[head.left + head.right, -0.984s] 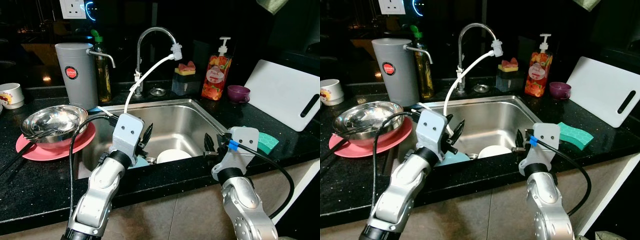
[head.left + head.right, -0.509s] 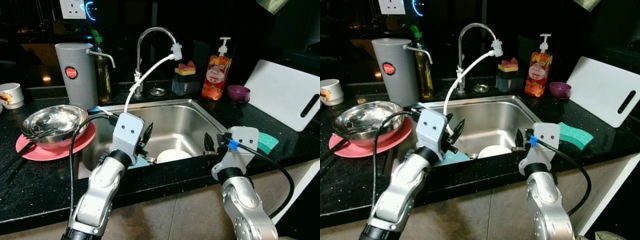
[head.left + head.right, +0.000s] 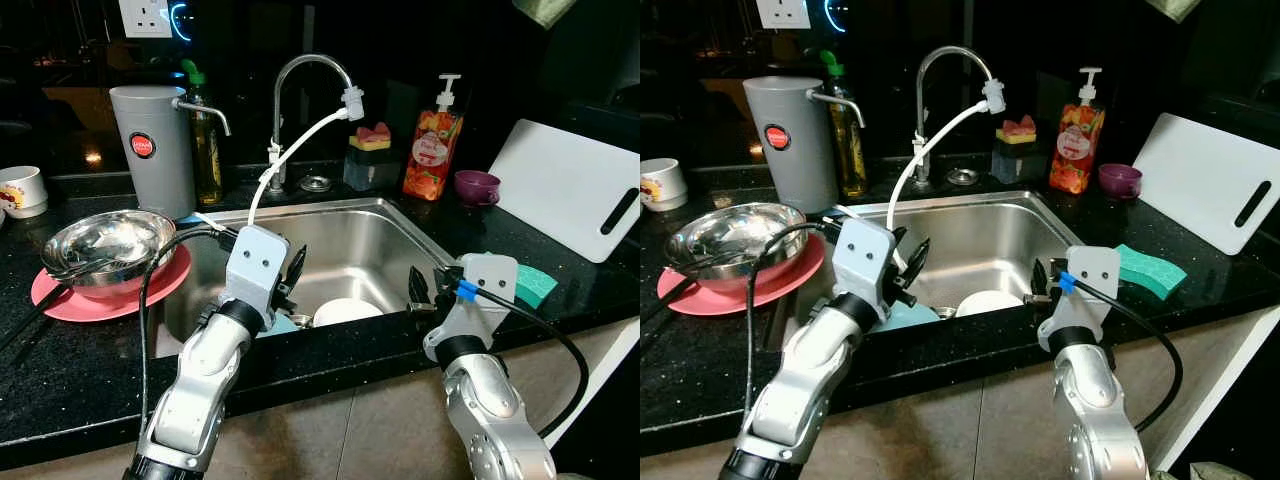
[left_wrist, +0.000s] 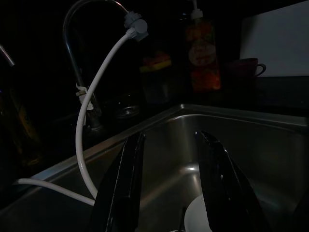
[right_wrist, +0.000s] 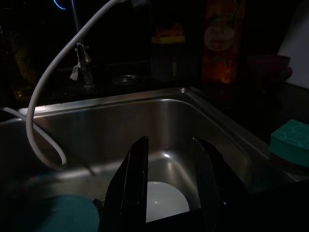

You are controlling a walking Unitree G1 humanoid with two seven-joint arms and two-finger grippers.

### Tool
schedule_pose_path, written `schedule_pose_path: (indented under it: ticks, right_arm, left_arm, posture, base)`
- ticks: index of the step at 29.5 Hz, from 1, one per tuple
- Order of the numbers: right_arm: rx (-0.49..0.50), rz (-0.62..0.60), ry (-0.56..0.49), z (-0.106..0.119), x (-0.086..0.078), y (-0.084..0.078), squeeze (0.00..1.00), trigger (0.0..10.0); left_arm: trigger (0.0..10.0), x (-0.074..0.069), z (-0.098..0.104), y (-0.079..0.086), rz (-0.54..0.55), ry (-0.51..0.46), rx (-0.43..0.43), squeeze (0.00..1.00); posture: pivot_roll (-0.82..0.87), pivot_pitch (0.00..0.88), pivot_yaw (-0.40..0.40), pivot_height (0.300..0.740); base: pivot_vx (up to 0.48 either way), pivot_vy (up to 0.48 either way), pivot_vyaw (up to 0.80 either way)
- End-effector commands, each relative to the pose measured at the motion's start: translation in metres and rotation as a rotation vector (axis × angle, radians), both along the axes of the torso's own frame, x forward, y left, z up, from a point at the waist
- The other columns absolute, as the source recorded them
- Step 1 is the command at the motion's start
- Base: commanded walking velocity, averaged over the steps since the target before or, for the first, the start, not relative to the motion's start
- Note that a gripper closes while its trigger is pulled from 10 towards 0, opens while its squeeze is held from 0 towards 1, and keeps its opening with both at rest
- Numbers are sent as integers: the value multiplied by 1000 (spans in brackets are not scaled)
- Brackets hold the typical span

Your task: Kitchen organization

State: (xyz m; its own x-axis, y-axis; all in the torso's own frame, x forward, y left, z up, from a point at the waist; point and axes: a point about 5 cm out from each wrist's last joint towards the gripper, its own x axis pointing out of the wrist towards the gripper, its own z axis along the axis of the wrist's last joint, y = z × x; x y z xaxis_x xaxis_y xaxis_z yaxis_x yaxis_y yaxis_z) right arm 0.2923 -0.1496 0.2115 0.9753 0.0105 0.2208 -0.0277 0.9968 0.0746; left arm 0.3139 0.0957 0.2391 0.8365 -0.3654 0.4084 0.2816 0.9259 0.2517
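Sink of stainless steel sat sunk in the black counter, seen from the head views. The left claw hung over the sink's near left part, fingers parted and holding nothing. A white plate lay on the sink floor, near the front wall, just right of and below that claw; a teal dish lay directly beneath it. The right claw stood at the sink's near right corner, fingers likewise apart and empty, with the plate just to its left. A white hose ran from the tap down into the basin behind the left claw. Open basin remained behind the plate. On the counter to the left, a steel bowl rested on a pink plate; to the right lay a green sponge close to the right claw and a white cutting board farther back.

Left wrist view, dark: two black fingers stood spread, the white plate low between them near the right-hand finger.

Right wrist view: fingers spread, the plate lying between them on the basin floor, the teal dish off to one side, the sponge on the rim.
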Motion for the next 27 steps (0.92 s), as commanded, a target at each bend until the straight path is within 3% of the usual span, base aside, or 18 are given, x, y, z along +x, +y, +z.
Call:
schedule_pose_path:
  ticks: [1, 27]
  right_arm:
    - [0, -2, 3, 0, -1, -1, 0, 10000]
    - [-6, -3, 1, 1, -1, -3, 0, 10000]
  left_arm:
    - [10000, 1, -1, -4, -11, 8, 2, 0]
    - [10000, 1, -2, -6, -18, 7, 1, 0]
  posture:
    - [37, 38, -58, 740]
    - [31, 31, -60, 740]
  base:
    - [0, 0, 0]
    - [0, 0, 0]
